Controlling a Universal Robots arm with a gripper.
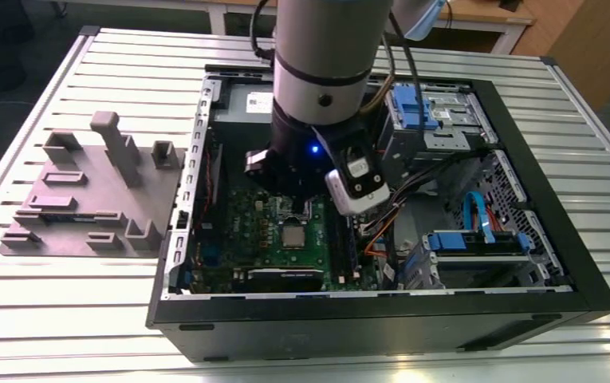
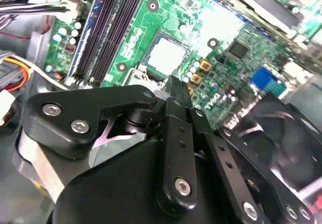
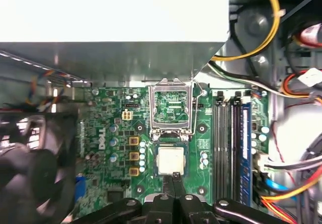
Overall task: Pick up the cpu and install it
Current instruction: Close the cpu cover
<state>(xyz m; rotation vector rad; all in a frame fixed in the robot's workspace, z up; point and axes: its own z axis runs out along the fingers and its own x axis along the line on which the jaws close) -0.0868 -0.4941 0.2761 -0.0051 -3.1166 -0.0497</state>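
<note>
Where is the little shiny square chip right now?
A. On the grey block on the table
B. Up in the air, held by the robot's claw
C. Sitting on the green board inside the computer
C. In the first wrist view the cpu lies flat on the green board, just ahead of the gripper.

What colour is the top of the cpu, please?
Silvery-grey, the cpu shows best in the first wrist view.

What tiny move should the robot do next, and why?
Probably lift the gripper a little, straight up. The cpu already lies flat in its socket on the green board, and the socket frame stands open beside it. The gripper's shut tips sit right at the chip's edge, so rising should avoid nudging it.
</note>
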